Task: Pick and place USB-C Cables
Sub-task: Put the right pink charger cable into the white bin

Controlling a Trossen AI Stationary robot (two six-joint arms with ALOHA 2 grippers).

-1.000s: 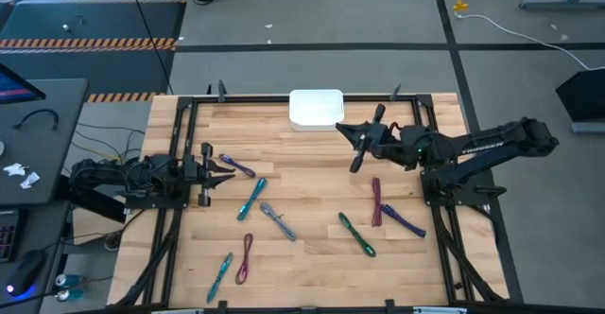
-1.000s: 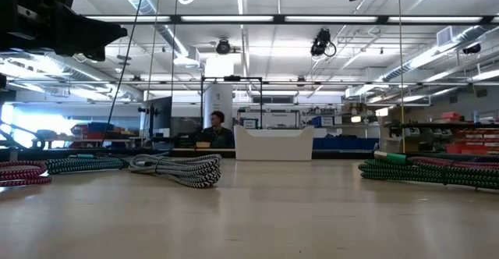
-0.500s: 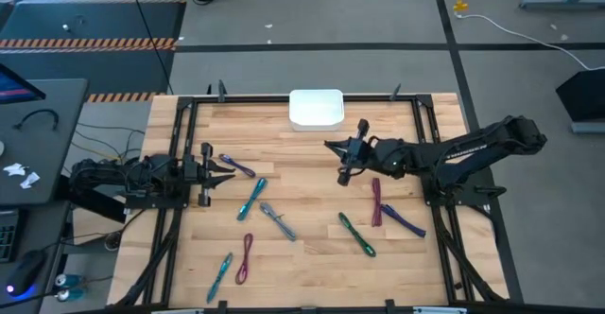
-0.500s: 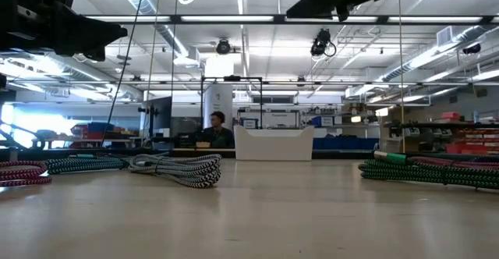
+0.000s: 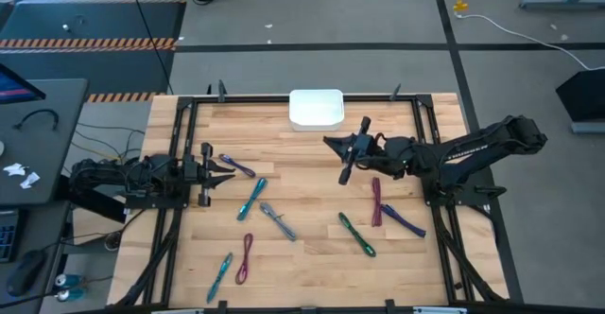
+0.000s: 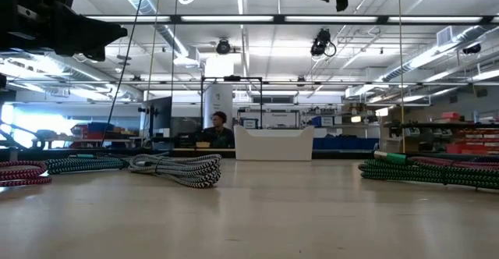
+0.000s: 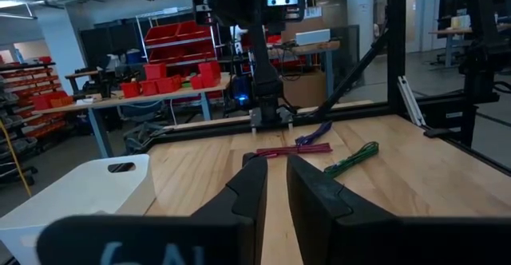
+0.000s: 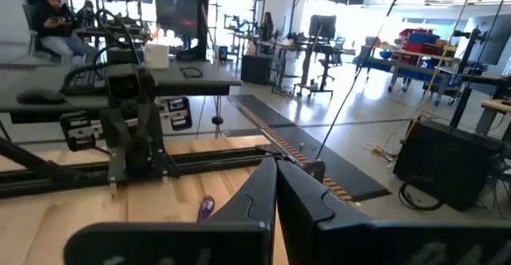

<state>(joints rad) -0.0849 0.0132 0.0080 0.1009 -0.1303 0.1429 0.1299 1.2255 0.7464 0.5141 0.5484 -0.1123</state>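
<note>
— Wood-plank surface (image 5: 312,186), strewn with short folded braided USB-C cables. Left of centre: purple bundle (image 5: 236,165), teal bundle (image 5: 251,199), grey striped bundle (image 5: 278,220). Lower left: maroon loop (image 5: 245,258) and second teal bundle (image 5: 220,276). Right of centre: green bundle (image 5: 357,235), maroon bundle (image 5: 376,201), dark purple bundle (image 5: 404,219). No cable visible inside the white rectangular plastic bin (image 5: 316,109) at the top-centre edge.

— And the right end effector (image 5: 329,143)?

— Up in the air, upper middle of the high view, just below and right of the bin. Fingers pressed almost together in the wrist view (image 8: 276,169), gripping nothing.

— Left end effector (image 5: 223,172)?

— Parked at the left edge, beside the purple bundle. Fingers parted by a narrow slit (image 7: 275,163), also empty.

— So which step?

— Probably the reach: nothing held, every bundle lying flat on the wood. Likely heading for a fresh pick.

— Needed next?

— Spread the fingers, tip them down toward the wood, then drop over one bundle. Nearest candidate probably the maroon bundle, below the arm. Best to straddle the folded strands across their narrow width and close around all of them, not just one loop. Worth care there: dark purple bundle lying just beside it.
</note>
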